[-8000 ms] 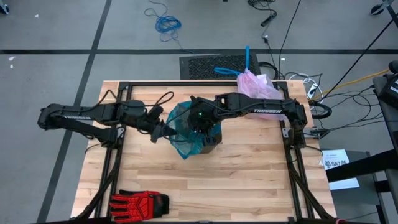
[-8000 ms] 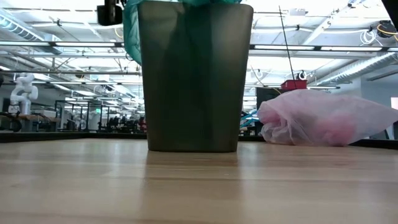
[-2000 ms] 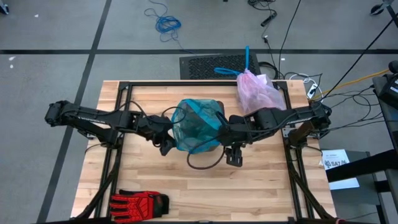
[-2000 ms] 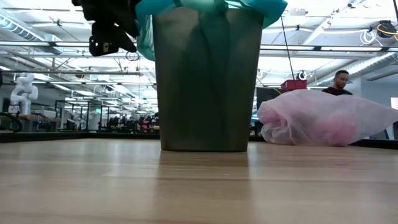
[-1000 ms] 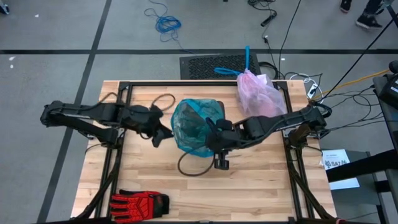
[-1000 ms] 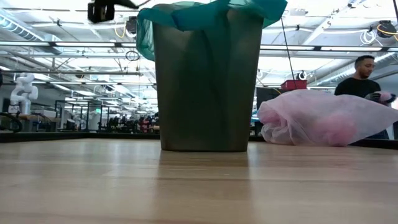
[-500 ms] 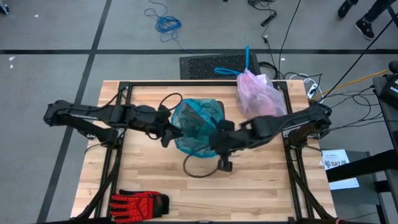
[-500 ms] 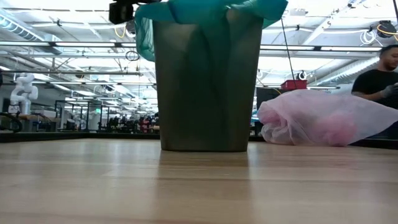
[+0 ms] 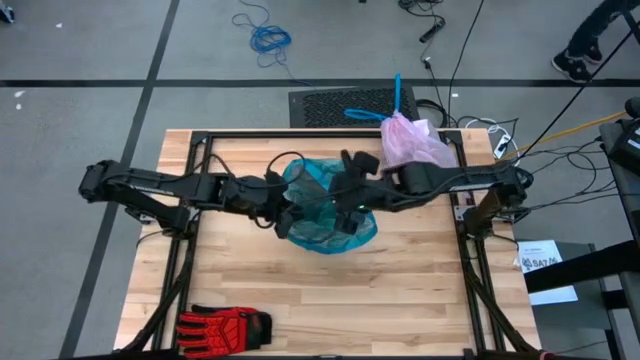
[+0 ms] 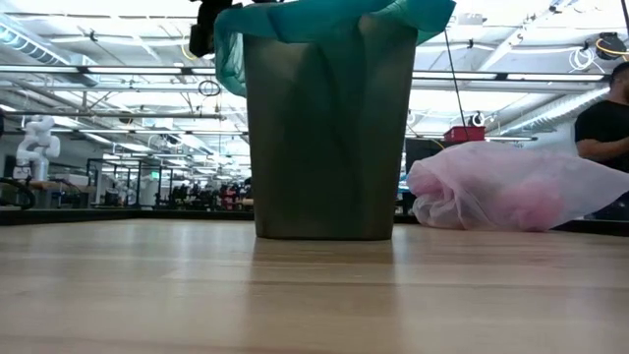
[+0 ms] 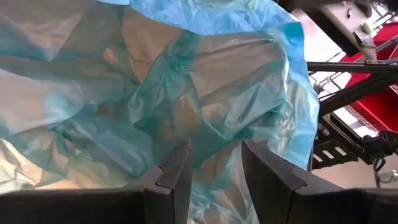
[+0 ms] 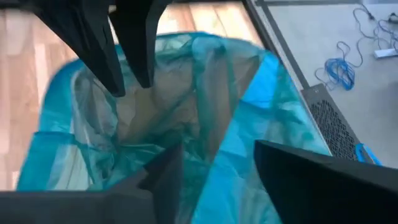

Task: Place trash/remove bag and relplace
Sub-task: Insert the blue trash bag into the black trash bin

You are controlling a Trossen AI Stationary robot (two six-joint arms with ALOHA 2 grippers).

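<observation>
High view: both arms meet over the bin at the middle of the table. Half a second ago the right gripper was at the near right part of the teal bag; it has now swung back above the bin's mouth and sits over the teal bag. The left gripper has also closed in, from just beside the bin's left edge to a place over the teal plastic.

Left wrist view: the left gripper's fingers stand apart, with loose teal plastic lying between and beyond them; whether they touch it cannot be told. Right wrist view: the right gripper's fingers are likewise apart, above the open bag mouth, and the other arm's two dark fingers show across the opening.

Low view: teal plastic is folded over the rim of the bin and drapes lower on the left side than on the right. The pink bag, the full liner with blue drawstrings, lies closed on the table to the right of the bin; in the high view it rests at the far right corner of the table, well apart from both grippers. A person stands in the room behind it. A red glove lies at the near left edge of the table.

Judgement: removal appears done, and the fresh liner is being spread and seated. With both grippers now at the mouth, the likely remaining work is pulling the rim even all round.
</observation>
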